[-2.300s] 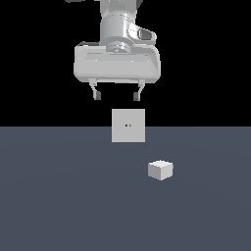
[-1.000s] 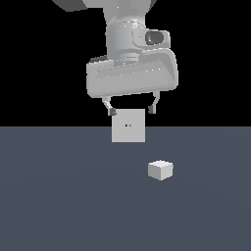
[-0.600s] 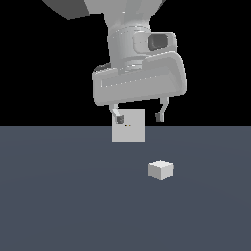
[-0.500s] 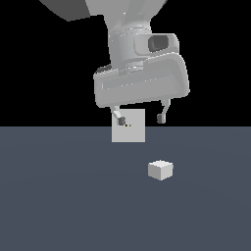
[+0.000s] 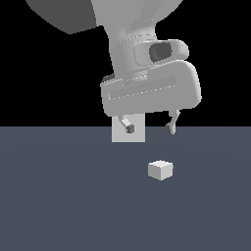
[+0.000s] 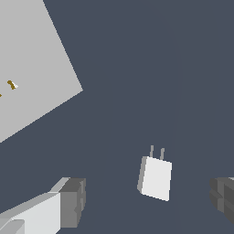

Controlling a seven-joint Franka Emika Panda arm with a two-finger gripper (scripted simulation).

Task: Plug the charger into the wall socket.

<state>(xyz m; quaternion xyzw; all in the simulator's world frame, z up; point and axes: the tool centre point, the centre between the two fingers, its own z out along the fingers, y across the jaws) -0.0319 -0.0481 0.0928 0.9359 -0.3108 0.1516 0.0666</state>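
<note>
The charger [image 5: 161, 169] is a small white-grey cube lying on the dark floor; in the wrist view the charger [image 6: 156, 178] shows two thin prongs at one end. My gripper [image 5: 150, 128] hangs open above and slightly behind it, nothing between the fingers [image 6: 68, 201]. The wall socket [image 5: 137, 131] is a flat upright light-grey plate behind the gripper, its top and centre hidden by the hand in the exterior view. In the wrist view the wall socket [image 6: 32, 68] shows small dark-orange holes.
The dark blue-grey floor [image 5: 63, 196] spreads around the charger. A black background lies behind the socket plate. The large arm body [image 5: 147, 88] fills the upper part of the exterior view.
The arm has come lower and toward the exterior view's right, now covering part of the socket plate. The gripper stays open. The charger has not moved.
</note>
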